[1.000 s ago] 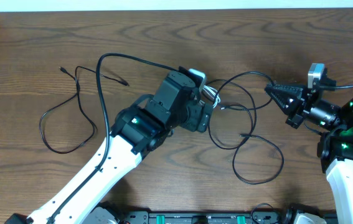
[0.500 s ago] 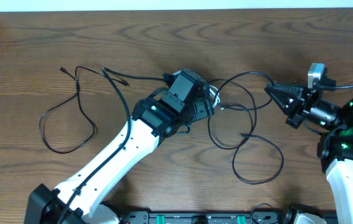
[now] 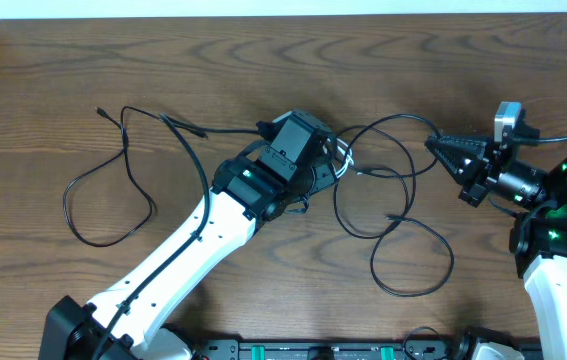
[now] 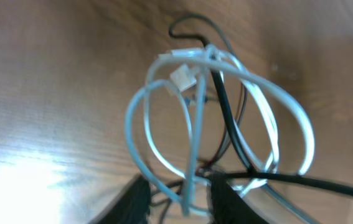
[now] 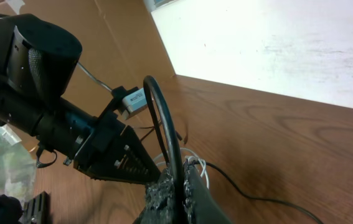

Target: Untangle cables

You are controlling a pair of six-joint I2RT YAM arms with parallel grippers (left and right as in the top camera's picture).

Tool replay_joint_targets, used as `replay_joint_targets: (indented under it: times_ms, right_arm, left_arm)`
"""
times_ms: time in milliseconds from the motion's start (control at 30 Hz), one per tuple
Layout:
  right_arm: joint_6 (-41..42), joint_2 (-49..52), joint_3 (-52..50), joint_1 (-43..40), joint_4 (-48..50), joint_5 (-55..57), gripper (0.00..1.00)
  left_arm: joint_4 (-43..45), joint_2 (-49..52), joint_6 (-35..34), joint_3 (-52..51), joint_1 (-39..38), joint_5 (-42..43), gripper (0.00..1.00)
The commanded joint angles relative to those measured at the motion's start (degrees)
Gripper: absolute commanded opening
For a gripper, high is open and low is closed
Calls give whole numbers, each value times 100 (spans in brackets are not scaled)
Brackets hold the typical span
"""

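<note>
A small white cable (image 3: 344, 152) hangs coiled above the table's middle, tangled with a long black cable (image 3: 453, 258) that loops to the right. A second black cable (image 3: 151, 205) lies apart at the left. My left gripper (image 3: 335, 160) sits down over the white coil. In the left wrist view the gripper (image 4: 178, 186) is narrowly open, with a strand of the white cable (image 4: 198, 130) between its jaws and a gap on each side. My right gripper (image 3: 430, 145), raised at the right, is shut on a loop of the black cable (image 5: 169, 127) that arches up from the gripper (image 5: 177, 183).
The left arm's own thick black wire (image 3: 185, 150) runs from the wrist back along the arm. A black rail (image 3: 313, 350) lines the table's near edge. The left arm's wrist (image 5: 70, 130) fills the left of the right wrist view.
The left arm reached forward and lowered onto the white coil, and its jaws narrowed around a white strand. The right arm and its black loop stayed still.
</note>
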Motion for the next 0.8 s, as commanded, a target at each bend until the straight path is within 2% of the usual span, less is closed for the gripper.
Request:
replay_joint_targets:
  times_ms: [0, 100, 367, 767]
  right_arm:
    - [46, 11, 52, -22, 13, -173, 1]
    - [363, 11, 52, -22, 50, -328, 1]
    - [1443, 11, 52, -22, 463, -509, 1]
    - [3818, 11, 52, -22, 2203, -664, 1]
  left_arm:
    - [52, 9, -85, 142, 7, -31, 41]
    - [144, 11, -85, 142, 7, -37, 48]
    - [273, 11, -85, 142, 7, -35, 49]
    - [522, 11, -87, 142, 9, -74, 49]
